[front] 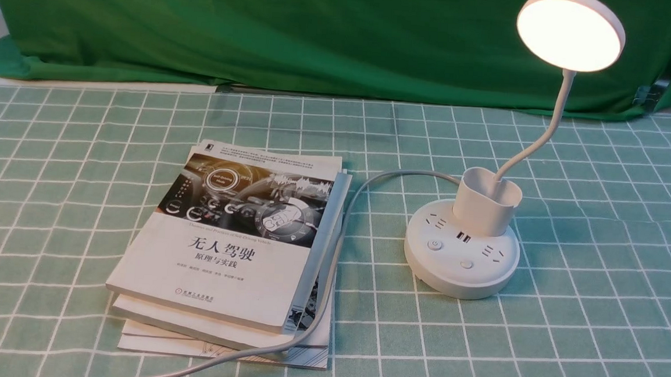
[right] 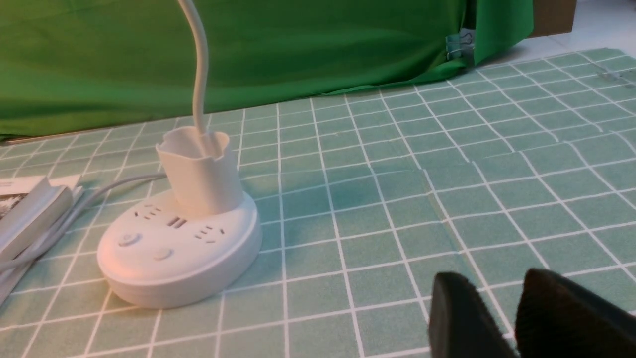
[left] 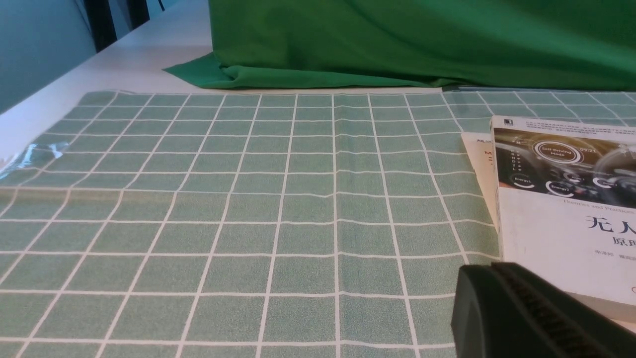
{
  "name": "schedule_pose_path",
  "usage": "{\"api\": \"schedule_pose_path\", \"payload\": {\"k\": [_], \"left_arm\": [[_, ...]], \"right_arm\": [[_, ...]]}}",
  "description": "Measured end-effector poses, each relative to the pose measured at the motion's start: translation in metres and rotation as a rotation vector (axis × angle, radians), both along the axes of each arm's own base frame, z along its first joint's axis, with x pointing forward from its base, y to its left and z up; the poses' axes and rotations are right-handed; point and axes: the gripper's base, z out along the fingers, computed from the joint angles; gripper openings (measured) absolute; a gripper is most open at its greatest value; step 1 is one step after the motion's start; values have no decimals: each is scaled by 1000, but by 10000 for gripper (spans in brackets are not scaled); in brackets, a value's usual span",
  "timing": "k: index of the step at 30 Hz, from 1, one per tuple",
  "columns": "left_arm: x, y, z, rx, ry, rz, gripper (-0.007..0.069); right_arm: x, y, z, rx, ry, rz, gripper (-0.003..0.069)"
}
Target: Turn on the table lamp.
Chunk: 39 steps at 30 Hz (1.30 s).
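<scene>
The table lamp (front: pixel 460 255) stands on the right of the checked cloth. Its round disc head (front: pixel 570 31) glows brightly, above the thin bent neck (front: pixel 550 132) and cup holder (front: pixel 486 202). The round base carries sockets and two buttons (front: pixel 436 245). The right wrist view shows the lamp base (right: pixel 179 248), with my right gripper (right: pixel 497 283) well off to its side over the cloth, empty, its fingers part open. My left gripper (left: pixel 492 271) hangs shut and empty at the edge of the books. Neither gripper appears in the front view.
A stack of books (front: pixel 233 246) lies left of the lamp, also seen in the left wrist view as a white cover (left: pixel 561 214). The lamp's grey cord (front: pixel 337 253) runs across the books' right edge toward the table front. A green drape (front: pixel 298 29) closes the back.
</scene>
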Motion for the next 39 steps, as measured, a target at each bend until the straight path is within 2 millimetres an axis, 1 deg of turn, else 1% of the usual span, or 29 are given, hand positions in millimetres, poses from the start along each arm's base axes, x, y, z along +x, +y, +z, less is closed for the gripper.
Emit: {"api": "schedule_pose_path", "payload": {"k": [32, 39], "left_arm": [[0, 0, 0, 25, -3, 2, 21], [0, -2, 0, 25, -3, -38, 21]], "right_arm": [[0, 0, 0, 0, 0, 0, 237], [0, 0, 0, 0, 0, 0, 237]]}}
